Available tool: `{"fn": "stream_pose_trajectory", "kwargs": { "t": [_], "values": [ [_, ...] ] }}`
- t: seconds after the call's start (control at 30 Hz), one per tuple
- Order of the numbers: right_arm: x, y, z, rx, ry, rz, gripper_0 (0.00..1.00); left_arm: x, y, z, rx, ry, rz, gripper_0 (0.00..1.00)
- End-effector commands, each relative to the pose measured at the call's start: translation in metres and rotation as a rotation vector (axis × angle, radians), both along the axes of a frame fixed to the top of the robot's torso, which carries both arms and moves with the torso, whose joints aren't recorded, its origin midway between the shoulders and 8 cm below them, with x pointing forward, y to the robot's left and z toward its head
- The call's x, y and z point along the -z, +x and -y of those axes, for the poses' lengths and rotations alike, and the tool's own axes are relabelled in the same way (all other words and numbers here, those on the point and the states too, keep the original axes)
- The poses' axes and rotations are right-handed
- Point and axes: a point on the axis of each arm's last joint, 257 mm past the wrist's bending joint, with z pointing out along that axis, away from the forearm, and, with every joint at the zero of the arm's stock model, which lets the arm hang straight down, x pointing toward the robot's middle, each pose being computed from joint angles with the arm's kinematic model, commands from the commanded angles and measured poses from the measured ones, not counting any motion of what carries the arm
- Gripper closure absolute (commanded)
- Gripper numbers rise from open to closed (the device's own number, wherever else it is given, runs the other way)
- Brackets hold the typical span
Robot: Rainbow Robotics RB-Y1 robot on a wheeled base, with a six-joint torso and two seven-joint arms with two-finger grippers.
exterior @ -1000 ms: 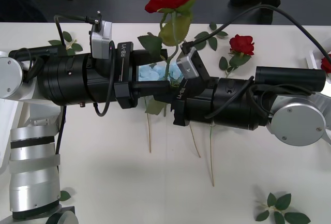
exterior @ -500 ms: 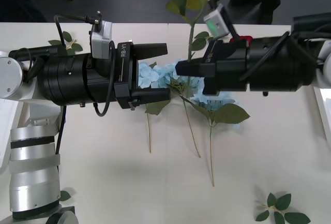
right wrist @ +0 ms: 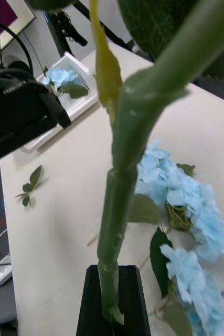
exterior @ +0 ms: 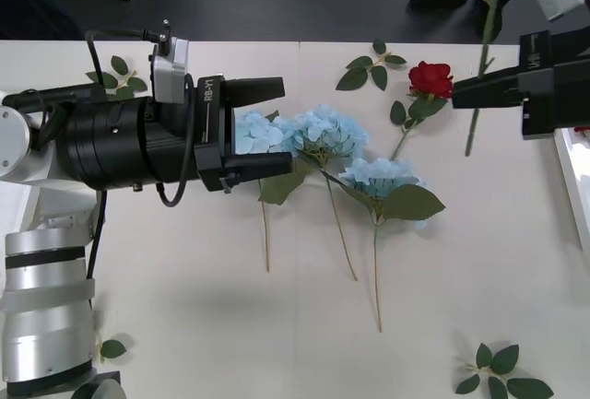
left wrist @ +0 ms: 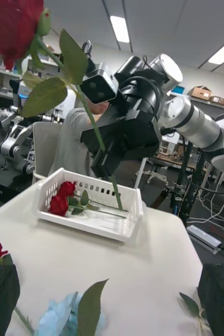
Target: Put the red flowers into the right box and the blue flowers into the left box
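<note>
Gripping a rose (left wrist: 17, 23) stem, the right gripper (exterior: 461, 95) hovered near the right box (left wrist: 91, 210). The left gripper (exterior: 277, 127) hung over the blue flowers (exterior: 323, 132), jaws released.

Red rose (left wrist: 14, 26) aloft, stem (exterior: 481, 76) upright, above table near right box (left wrist: 91, 210). Two red roses (left wrist: 62, 197) lying in right box. One red rose (exterior: 430, 78) flat on table. Three blue hydrangeas (exterior: 323, 132) flat mid-table, stems toward robot. One blue hydrangea (right wrist: 62, 77) in left box (right wrist: 80, 107).

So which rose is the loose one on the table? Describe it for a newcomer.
Start at the cluster of blue flowers mid-table. Beyond it, toward the right gripper, lies one red rose, stem angled back toward the cluster. It lies flat on the table, ungripped.
</note>
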Motion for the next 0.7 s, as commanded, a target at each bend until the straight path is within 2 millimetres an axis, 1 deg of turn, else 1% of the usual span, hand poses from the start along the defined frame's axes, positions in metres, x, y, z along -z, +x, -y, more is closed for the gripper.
{"fn": "stream_pose_trajectory", "kwargs": {
  "t": [0.03,0.17,0.2,0.27,0.3,0.37,0.4,0.47,0.5,0.6,0.63,0.7],
  "values": [
    [-0.008,0.008,0.03,0.042,-0.048,-0.019,1.0,-0.01,0.008,-0.027,-0.053,0.034,-0.106,0.0],
    [-0.001,0.017,0.073,0.157,-0.132,-0.089,1.0,0.0,0.017,-0.045,-0.098,0.097,-0.205,0.0],
    [0.0,0.019,0.079,0.176,-0.143,-0.098,1.0,0.001,0.018,-0.048,-0.107,0.108,-0.221,0.0],
    [0.005,0.026,0.101,0.255,-0.182,-0.127,1.0,0.009,0.025,-0.057,-0.161,0.166,-0.272,0.0],
    [0.005,0.029,0.107,0.276,-0.188,-0.131,1.0,0.012,0.026,-0.06,-0.177,0.185,-0.285,0.0],
    [0.012,0.037,0.129,0.359,-0.211,-0.167,1.0,0.019,0.03,-0.068,-0.239,0.235,-0.332,0.0],
    [0.013,0.039,0.134,0.377,-0.216,-0.173,1.0,0.022,0.031,-0.069,-0.255,0.248,-0.345,0.0],
    [0.019,0.045,0.158,0.457,-0.241,-0.196,1.0,0.03,0.034,-0.075,-0.327,0.288,-0.381,0.0],
    [0.021,0.047,0.165,0.479,-0.248,-0.203,1.0,0.032,0.035,-0.077,-0.344,0.297,-0.391,0.0],
    [0.034,0.053,0.202,0.582,-0.285,-0.23,1.0,0.048,0.041,-0.085,-0.45,0.359,-0.435,0.0],
    [0.035,0.053,0.21,0.6,-0.291,-0.236,1.0,0.05,0.042,-0.086,-0.468,0.368,-0.443,0.0],
    [0.043,0.055,0.236,0.666,-0.311,-0.256,1.0,0.064,0.046,-0.09,-0.531,0.4,-0.496,0.0]
  ]
}}
